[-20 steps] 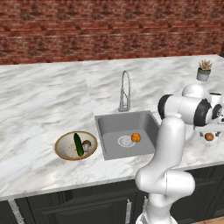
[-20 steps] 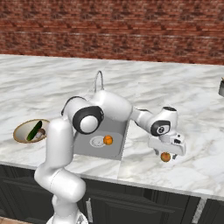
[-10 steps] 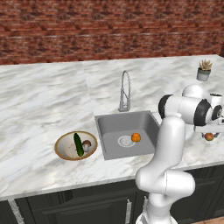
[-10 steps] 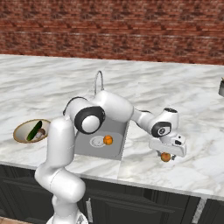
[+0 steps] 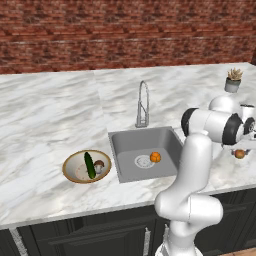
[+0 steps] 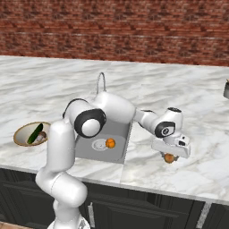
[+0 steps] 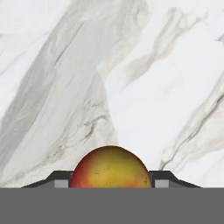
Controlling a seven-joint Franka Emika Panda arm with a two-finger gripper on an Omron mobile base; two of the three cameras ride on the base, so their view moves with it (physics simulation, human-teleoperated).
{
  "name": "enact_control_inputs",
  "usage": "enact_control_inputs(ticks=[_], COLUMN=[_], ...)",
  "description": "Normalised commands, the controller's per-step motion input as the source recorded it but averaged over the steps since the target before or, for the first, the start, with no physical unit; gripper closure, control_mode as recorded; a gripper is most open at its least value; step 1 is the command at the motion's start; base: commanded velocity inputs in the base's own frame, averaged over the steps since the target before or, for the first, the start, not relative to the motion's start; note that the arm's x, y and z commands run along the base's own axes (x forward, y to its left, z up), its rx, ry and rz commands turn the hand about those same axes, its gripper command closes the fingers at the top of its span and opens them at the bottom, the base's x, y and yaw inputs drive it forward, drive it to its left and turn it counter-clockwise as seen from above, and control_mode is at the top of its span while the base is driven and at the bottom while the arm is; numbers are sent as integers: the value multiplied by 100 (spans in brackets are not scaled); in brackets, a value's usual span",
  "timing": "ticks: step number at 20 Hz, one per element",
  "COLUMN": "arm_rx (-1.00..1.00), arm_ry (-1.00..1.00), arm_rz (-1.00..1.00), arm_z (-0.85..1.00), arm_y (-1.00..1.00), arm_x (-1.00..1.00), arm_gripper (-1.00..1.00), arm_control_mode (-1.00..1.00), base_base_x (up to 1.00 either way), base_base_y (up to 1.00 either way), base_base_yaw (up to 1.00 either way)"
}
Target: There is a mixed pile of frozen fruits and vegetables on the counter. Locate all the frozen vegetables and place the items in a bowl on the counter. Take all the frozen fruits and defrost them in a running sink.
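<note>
My gripper [image 6: 169,155] is just above the counter [image 5: 50,110] to the right of the sink [image 5: 125,145]. It is shut on a small round orange fruit [image 7: 110,168], and in the hand view both fingertips [image 7: 61,180] press against the fruit's sides. That fruit [image 6: 169,158] is just off the marble; it is also in the left base view [image 5: 240,153]. A second orange fruit [image 5: 155,157] lies in the sink basin near the drain. The bowl [image 5: 67,165] left of the sink holds the cucumber [image 5: 89,165] and the mushroom [image 5: 99,165].
A curved chrome faucet [image 5: 143,102] stands behind the sink. No water shows at it. A small potted plant [image 5: 232,82] sits at the back right of the counter. A brick wall runs behind the counter, whose front edge lies just below the gripper.
The jaws have narrowed from wide open until they touch the orange fruit on both sides. The hand has risen slightly with it. Bowl and sink contents are unchanged.
</note>
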Motion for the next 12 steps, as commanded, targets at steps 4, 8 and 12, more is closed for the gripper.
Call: enact_control_inputs(ticks=[4, 8, 12], arm_rx=[1, 0, 0], arm_ry=[-3, -9, -12], arm_rz=[0, 6, 10], arm_z=[78, 53, 22], arm_y=[43, 62, 78], arm_x=[3, 19, 34], arm_gripper=[100, 100, 100], arm_control_mode=[-100, -100, -100], base_base_x=[0, 0, 0], base_base_y=[0, 0, 0], base_base_yaw=[0, 0, 0])
